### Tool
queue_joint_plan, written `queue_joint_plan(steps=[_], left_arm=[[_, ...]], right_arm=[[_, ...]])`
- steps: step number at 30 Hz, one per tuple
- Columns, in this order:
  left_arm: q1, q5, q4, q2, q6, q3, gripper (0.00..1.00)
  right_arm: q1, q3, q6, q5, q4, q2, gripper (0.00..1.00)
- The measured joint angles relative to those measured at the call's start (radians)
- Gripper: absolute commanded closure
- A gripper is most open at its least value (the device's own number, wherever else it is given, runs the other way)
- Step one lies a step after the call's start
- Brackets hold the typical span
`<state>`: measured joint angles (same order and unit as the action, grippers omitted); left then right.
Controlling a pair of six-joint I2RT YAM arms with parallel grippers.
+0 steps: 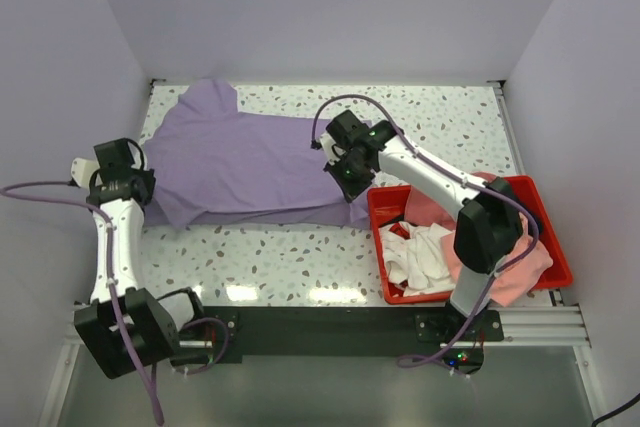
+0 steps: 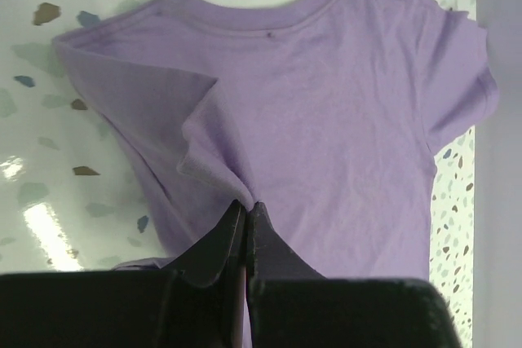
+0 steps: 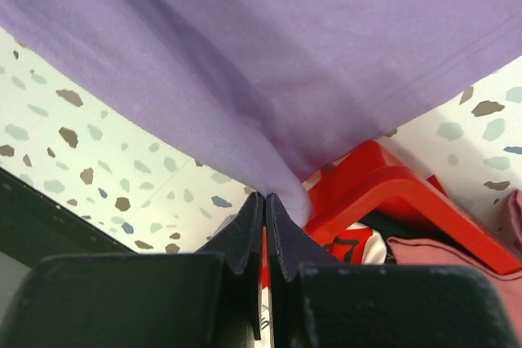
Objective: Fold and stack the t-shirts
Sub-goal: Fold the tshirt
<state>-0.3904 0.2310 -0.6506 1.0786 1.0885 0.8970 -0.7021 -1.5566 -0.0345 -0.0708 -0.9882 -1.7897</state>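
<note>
Top external view has the lavender t-shirt [image 1: 245, 162] spread over the far half of the tabletop [image 1: 290, 257], its long axis running left to right. The collar end points toward the left arm and the hem end toward the red bin [image 1: 545, 217]; one sleeve reaches the back edge. The left tool [image 2: 247, 205] is clamped shut on a raised ridge of fabric short of the collar, and the right tool [image 3: 265, 197] is pinched tight on the hem edge just beside the bin's near corner, so the shirt hangs drawn between them. This looks like the folding step, with the near side being lifted over toward the back: creases run from the left pinch toward the near sleeve. The next move likely calls for both arms to carry the held edge further back over the shirt and lower together, laying it down to make the fold. White t-shirts [image 1: 420, 257] and a pink one [image 1: 515, 272] wait in the bin.
</note>
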Motion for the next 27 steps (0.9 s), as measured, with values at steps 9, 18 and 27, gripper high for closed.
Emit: queue_joint_plan(steps=[9, 18, 27], left_arm=[[0.047, 0.019, 0.08, 0.182, 0.008, 0.092, 1.0], [0.077, 0.047, 0.124, 0.382, 0.0, 0.199, 1.0], [0.098, 0.043, 0.147, 0.585, -0.032, 0.305, 1.0]], right_arm=[[0.061, -0.097, -0.028, -0.004, -0.005, -0.119, 1.0], [0.099, -0.193, -0.06, -0.019, -0.027, -0.234, 1.0], [0.139, -0.297, -0.087, -0.016, -0.041, -0.351, 0.87]])
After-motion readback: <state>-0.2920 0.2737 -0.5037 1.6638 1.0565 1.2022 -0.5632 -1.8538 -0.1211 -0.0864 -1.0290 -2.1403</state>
